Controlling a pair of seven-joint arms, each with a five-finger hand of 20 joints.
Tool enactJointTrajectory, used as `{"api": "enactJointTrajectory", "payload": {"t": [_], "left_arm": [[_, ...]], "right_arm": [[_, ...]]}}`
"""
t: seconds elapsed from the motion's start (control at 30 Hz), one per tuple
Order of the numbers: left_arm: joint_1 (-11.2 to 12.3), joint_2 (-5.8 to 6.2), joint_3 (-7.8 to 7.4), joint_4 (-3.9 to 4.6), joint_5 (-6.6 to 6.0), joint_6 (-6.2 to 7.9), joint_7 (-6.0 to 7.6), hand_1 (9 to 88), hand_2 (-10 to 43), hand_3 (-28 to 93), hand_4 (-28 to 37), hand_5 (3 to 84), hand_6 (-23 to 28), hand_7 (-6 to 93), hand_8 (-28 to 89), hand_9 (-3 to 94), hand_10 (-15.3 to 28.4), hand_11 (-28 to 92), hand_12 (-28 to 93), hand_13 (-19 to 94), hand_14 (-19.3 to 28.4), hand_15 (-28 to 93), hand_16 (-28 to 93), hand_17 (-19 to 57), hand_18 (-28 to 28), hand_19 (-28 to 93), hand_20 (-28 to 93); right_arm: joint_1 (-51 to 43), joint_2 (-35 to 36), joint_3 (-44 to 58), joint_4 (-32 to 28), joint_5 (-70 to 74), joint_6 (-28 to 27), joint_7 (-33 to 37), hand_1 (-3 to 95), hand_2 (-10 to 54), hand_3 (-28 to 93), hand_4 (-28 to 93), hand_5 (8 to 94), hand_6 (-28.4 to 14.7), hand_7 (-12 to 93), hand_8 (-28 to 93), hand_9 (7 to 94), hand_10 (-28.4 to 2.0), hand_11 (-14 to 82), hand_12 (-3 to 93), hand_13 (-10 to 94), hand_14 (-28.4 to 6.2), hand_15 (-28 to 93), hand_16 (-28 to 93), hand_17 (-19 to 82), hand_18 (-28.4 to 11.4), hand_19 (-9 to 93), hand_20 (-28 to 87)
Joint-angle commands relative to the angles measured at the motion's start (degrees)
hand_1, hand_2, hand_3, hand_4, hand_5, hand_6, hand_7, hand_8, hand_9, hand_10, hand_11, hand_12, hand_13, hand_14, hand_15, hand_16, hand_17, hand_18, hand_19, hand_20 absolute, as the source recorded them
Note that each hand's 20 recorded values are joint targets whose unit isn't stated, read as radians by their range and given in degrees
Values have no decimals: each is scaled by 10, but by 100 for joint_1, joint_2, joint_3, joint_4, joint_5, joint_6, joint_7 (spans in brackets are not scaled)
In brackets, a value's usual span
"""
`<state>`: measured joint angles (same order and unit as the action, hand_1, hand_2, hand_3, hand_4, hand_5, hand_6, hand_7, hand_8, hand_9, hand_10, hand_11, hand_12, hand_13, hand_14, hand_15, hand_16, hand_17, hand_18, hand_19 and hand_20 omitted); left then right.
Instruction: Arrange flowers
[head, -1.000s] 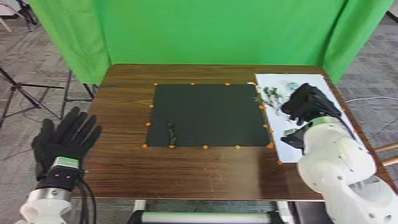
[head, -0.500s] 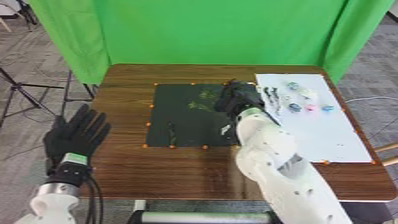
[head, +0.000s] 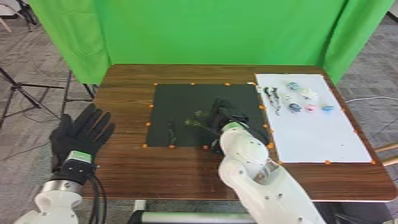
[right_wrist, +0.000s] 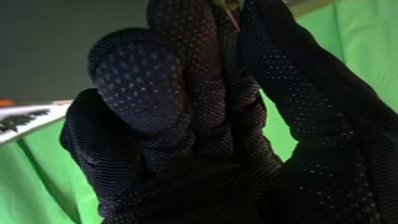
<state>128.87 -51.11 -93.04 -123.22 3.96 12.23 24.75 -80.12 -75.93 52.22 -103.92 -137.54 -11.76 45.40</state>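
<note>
The black-gloved right hand (head: 226, 110) pinches a thin, leafy green sprig (head: 193, 122) – placing stage, apparently; next, lay it on the rectangular black mat (head: 200, 97) beneath the hand – then let go.

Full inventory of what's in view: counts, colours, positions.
curtain: one, green, behind table
table: one, brown, centre
mat: one, black, mid-table
board: one, white, table's right side
markers: many, orange, along mat and board edges
flower heads: five, blues, white, pink, board's far half
loose stems: at least two, dark, board's left edge
stem on mat: one, dark, mat's left part
sprig: one, yellowish-green, in right hand
tripod: one, black, floor left
floor: grey
arms: two, white, from bottom edge
left hand: one, black, left of mat
right hand: one, black, over mat
</note>
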Motion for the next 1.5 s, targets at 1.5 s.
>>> {"api": "enactJointTrajectory", "payload": {"t": [1.5], "left_arm": [[242, -54, -18, -65, -60, 31, 326, 263, 135, 728, -283, 407, 73, 131, -94, 361, 128, 202, 104, 255, 134, 326, -85, -44, 128, 338, 94]], "right_arm": [[789, 827, 1092, 519, -269, 422, 510, 316, -88, 690, -174, 631, -123, 130, -70, 724, -217, 189, 196, 798, -111, 539, 295, 592, -194, 932, 511]]}}
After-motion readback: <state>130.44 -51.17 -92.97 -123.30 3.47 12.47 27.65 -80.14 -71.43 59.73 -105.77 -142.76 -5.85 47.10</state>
